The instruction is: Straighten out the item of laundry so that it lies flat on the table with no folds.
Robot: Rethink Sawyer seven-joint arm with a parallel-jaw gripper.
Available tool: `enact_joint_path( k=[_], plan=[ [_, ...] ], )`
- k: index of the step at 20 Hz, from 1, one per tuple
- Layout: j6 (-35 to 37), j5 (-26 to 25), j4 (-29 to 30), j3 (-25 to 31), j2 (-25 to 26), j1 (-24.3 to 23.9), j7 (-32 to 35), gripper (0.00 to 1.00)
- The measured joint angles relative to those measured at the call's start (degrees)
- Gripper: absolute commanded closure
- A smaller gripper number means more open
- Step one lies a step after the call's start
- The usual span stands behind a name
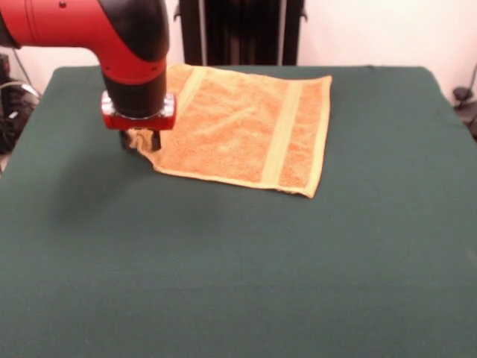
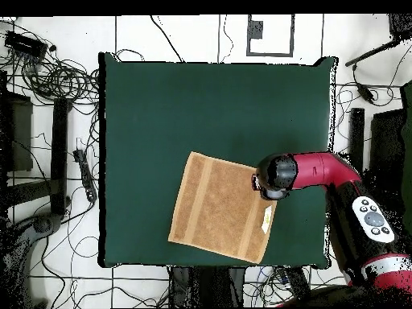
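Note:
The orange-tan towel [image 1: 246, 127] lies spread out on the far half of the dark green table [image 1: 223, 268], turned a little askew. Two flat woven bands run across it, and no large fold shows. In the overhead view the towel [image 2: 219, 208] lies near the table's [image 2: 177, 105] bottom edge, with a small white tag [image 2: 267, 217] at its right edge. My gripper [image 1: 141, 141] is down at the towel's left corner in the front view, touching or just over it. In the overhead view the gripper [image 2: 266, 182] is hidden under the arm's head, at the towel's upper right corner.
The red and black arm [image 2: 322, 170] reaches in from the right of the overhead view. Cables and stands lie on the floor around the table. A dark upright stand [image 1: 242, 30] stands behind the table's far edge.

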Motion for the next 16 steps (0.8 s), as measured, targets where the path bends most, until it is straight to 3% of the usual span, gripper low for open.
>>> enact_joint_path(
  k=[8,16],
  plan=[
    [0.4,-0.2,-0.5,0.3,0.2,-0.5,-1.7,0.0],
    [3.2,-0.2,-2.0,1.5,1.1,-1.0,-8.2,0.0]
  ],
)
